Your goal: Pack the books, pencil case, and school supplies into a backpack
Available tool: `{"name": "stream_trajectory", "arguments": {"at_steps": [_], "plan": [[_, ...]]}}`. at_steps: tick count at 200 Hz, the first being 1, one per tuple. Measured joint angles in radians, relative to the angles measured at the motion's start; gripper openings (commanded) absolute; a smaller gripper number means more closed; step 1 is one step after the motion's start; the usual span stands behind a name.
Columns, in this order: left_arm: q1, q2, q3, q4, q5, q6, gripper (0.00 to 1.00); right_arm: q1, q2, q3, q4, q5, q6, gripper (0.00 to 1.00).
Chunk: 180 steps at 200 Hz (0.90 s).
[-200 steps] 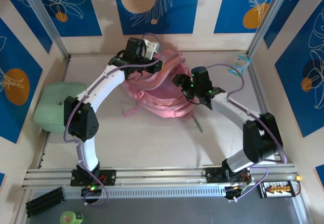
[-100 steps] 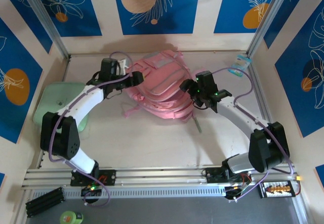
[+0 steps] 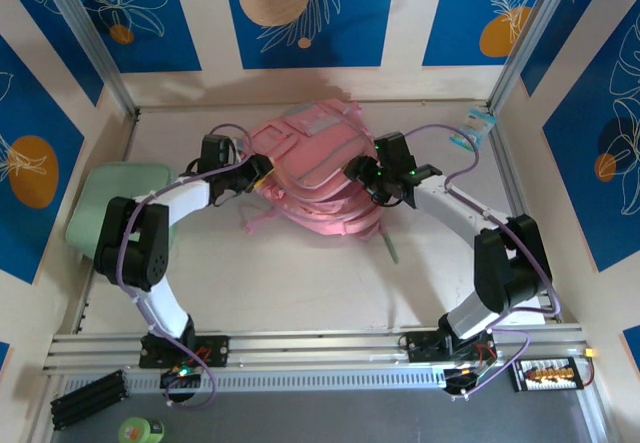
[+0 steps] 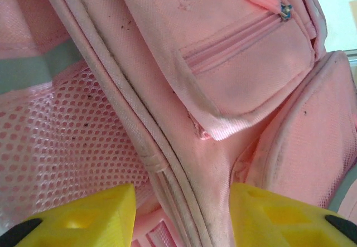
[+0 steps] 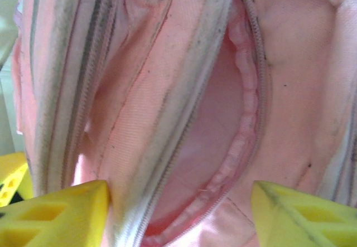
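Obs.: the backpack (image 3: 318,168) lay front-up in the middle of the bench (image 3: 300,283), with one arm on each side of it.

Right tool (image 3: 357,170) was at the backpack's right flank. In the wrist view, the right tool (image 5: 178,216) was open. Its yellow fingers (image 5: 56,213) stood wide apart on either side of the zip mouth (image 5: 223,146), with nothing clamped. The mouth gaped straight ahead of the tool, and its long axis ran away from the fingers with a slight tilt.

Left tool (image 3: 262,168) was at the backpack's left flank. The left tool (image 4: 181,216) was also open, with a piped seam (image 4: 167,174) running between the fingers. No pinch on the fabric was visible.

The green pen (image 3: 393,248) lay on the bench just off the backpack's near right corner, pointing roughly toward the backpack.

Judgement: the opening faced the right arm, and the pen lay on that same side. The right arm was therefore the nearer one for loading, and the left was better placed to steady the backpack.
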Motion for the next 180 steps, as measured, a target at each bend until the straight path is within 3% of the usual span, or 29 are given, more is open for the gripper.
{"name": "stream_trajectory", "arguments": {"at_steps": [63, 120, 180], "plan": [[0.0, 0.066, 0.009, 0.054, 0.033, -0.058, 0.39, 0.003, 0.073, 0.061, -0.005, -0.022, -0.041, 0.43], [0.0, 0.143, 0.05, 0.132, 0.072, -0.121, 0.0, 0.002, 0.163, 0.134, -0.01, -0.031, -0.094, 0.38], [0.055, 0.043, -0.085, 0.231, 0.034, -0.144, 0.0, -0.005, 0.349, 0.322, -0.027, -0.089, -0.229, 0.38]]}}
